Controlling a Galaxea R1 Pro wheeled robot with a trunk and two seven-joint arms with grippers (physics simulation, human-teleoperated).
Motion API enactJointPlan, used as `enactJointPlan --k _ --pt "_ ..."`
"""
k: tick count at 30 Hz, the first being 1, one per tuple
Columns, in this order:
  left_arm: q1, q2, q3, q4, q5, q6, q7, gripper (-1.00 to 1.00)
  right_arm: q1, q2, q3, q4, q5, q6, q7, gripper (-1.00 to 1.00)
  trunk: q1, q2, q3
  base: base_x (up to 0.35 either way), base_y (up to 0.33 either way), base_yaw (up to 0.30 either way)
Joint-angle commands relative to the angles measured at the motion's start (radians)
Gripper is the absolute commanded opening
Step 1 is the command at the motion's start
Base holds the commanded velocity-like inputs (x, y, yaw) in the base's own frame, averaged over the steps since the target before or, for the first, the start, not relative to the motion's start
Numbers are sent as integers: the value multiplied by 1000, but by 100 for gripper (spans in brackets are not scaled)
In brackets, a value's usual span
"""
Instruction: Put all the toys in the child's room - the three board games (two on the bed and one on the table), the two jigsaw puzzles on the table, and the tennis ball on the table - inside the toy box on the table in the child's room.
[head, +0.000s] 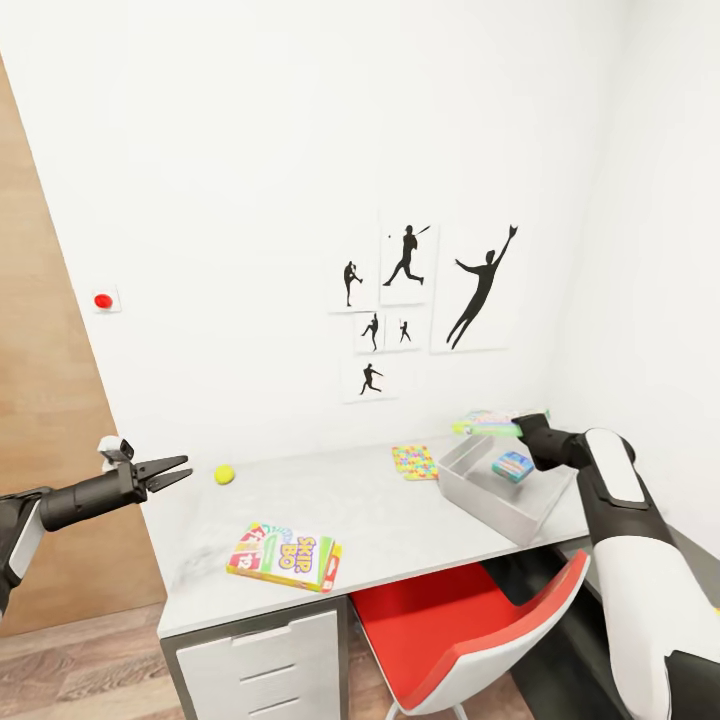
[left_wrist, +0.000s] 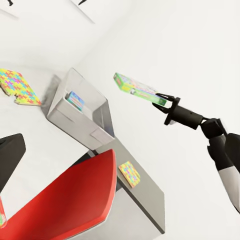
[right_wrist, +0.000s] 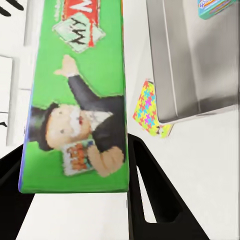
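1. Toy box (head: 492, 503), a light grey open-topped bin, sits on the pale grey table (head: 400, 525) toward its right end, near the white wall.
2. One small pale blue-green board game (head: 512, 465) with a red band already lies inside the toy box, leaning against its far right wall; the left wrist view shows it there too (left_wrist: 76, 100).
3. The right gripper (head: 520, 424) is clenched on a second, green board game (head: 485, 423), held flat in the air just above the far rim of the toy box. In the right wrist view its cover (right_wrist: 75, 100) shows a cartoon man in a top hat, with the black fingers (right_wrist: 150, 200) pressed against both sides of the box.
4. The left gripper (head: 180, 472) hovers over the left end of the table, its fingers parted and grasping nothing.
5. A yellow-green tennis ball (head: 224, 474) rests on the table just right of the left gripper.
6. A third board game (head: 285, 556), yellow, green and red with big cartoon letters, lies flat near the table's front edge.
7. One jigsaw puzzle (head: 414, 461) lies flat on the table, just left of the toy box.
8. A second jigsaw puzzle (left_wrist: 129, 173) lies on the lower dark grey section of the desk.
9. A red and white chair (head: 470, 630) is tucked under the table.
10. Black silhouette posters of ball players (head: 420, 300) hang on the wall.
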Motion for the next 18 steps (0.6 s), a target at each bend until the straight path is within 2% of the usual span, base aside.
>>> enactJointPlan --k 1,6,12,15,17,18 --pt "0 0 0 0 0 11 -3 100 0 0 2 1 -7 1 -14 -100 0 -1 0 3 2 0" --pt "0 -1 -1 0 0 11 -3 100 0 1 5 6 -13 -7 -23 -100 0 -1 0 10 1 0" --pt "0 3 0 2 2 13 -5 100 0 1 5 11 -20 -91 -21 -100 0 -1 0 107 48 0" --pt "0 6 2 7 2 17 -34 100 0 1 5 12 -21 -104 -19 -100 0 -1 0 25 11 0" --pt "0 7 3 13 -1 22 -81 100 0 1 5 12 -22 -107 -19 -100 0 -1 0 9 4 0" --pt "0 8 3 16 -1 24 -81 100 0 1 6 12 -23 -108 -18 -100 0 -1 0 5 2 0"
